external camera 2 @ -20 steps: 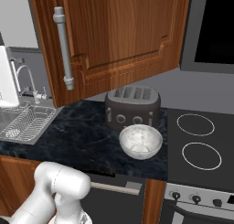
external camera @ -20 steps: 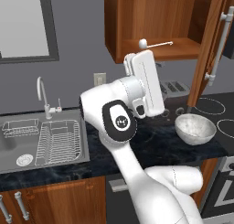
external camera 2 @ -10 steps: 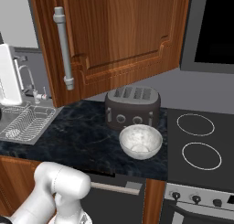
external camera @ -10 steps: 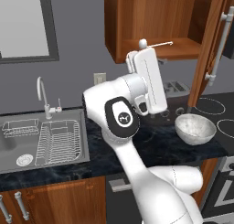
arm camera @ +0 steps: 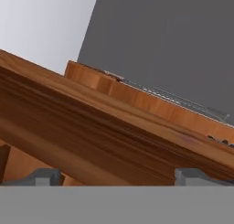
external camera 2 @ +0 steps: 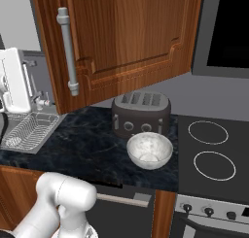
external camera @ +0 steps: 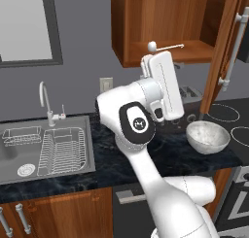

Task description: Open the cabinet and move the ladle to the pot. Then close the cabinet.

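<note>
The ladle (external camera: 165,48) lies on the shelf of the cabinet (external camera: 165,18), its thin pale handle running across the shelf with the small rounded end standing up at the left. The cabinet door (external camera 2: 126,38) is already swung wide, its long silver bar handle (external camera 2: 68,52) hanging out over the table (external camera 2: 73,149). The white speckled pot can be made out in these pictures.

The robot's hand is raised just in front of the shelf edge, right below the ladle. In the hand view the gripper (arm camera: 116,176) looks up along the wooden underside of the shelf, and the jaws stand wide apart with nothing between them.

Judging from this, the reach for the ladle is the step in hand, and the risks sit there. The handle is thin and lies flat on the shelf, so wide jaws coming in too low could strike the shelf edge, and coming in crooked could nudge the ladle deeper in or roll it off. A pinch on a slim rod may also let it swivel once lifted. Below, the white speckled pot (external camera 2: 150,149) and a dark toaster (external camera 2: 141,114) stand close on the table, so a dropped ladle could land among them. The open door, near the arm's right, could be clipped on a wide swing.

No brand, label or writing can be read anywhere.
</note>
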{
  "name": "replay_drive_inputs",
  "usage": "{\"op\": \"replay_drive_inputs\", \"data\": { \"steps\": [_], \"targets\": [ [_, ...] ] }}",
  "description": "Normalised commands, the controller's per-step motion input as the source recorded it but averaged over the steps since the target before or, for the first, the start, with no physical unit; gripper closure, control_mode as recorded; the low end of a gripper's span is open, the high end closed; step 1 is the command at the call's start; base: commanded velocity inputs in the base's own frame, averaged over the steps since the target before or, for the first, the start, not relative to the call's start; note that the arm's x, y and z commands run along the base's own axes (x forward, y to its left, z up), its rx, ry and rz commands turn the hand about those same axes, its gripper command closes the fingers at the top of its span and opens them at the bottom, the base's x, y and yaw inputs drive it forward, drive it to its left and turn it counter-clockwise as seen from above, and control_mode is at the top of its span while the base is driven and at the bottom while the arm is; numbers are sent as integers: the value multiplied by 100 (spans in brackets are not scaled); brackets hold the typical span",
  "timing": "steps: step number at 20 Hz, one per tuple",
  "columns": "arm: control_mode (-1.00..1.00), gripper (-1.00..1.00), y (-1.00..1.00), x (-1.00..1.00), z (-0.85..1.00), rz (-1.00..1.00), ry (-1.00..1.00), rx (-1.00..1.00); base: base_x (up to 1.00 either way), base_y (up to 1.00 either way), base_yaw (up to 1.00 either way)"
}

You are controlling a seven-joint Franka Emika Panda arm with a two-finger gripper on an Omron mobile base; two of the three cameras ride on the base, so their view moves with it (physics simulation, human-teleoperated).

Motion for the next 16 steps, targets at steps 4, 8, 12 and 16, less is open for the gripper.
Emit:
{"op": "replay_drive_inputs", "data": {
  "steps": [4,8,12,16],
  "targets": [
    [-100,-100,-26,28,-14,-2,-6,0,0,0,0],
    [-100,-100,-10,42,-18,-3,-6,0,0,0,0],
    [-100,-100,-4,43,-16,-5,-7,0,0,0,0],
    [-100,-100,0,38,-14,-9,-8,0,0,0,0]
  ]
}}
